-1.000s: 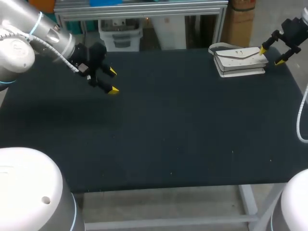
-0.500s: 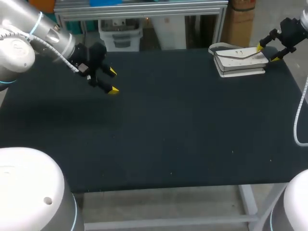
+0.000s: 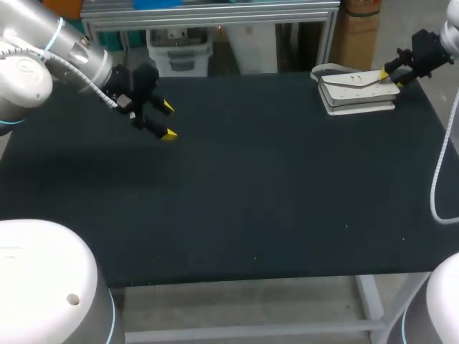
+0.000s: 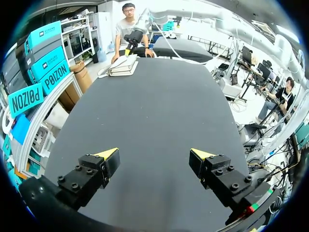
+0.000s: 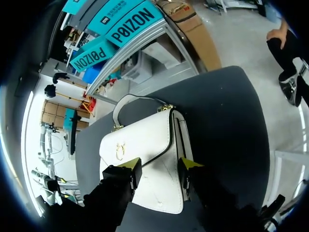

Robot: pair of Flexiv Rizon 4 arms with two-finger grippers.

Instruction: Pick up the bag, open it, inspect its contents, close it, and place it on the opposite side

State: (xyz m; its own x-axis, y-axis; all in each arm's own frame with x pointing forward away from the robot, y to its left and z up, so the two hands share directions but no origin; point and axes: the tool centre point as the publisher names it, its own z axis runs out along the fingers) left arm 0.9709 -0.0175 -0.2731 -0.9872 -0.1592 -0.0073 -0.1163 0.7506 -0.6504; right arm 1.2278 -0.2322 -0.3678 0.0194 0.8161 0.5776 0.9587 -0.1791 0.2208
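The white handbag point(image 3: 356, 92) lies flat at the upper right of the surface point(image 3: 251, 186), the right end effector point(image 3: 391, 77) poised over its right end, fingers apart, seemingly to grasp it, while the left end effector point(image 3: 168, 120), likewise spread, hangs upper left.

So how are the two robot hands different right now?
The left gripper is over bare table; the right gripper is at the white bag. The left gripper's fingers stand wide apart; the right gripper's stand closer together. Both have yellow tips; the left is open and holds nothing, the right is closing on the bag's edge.
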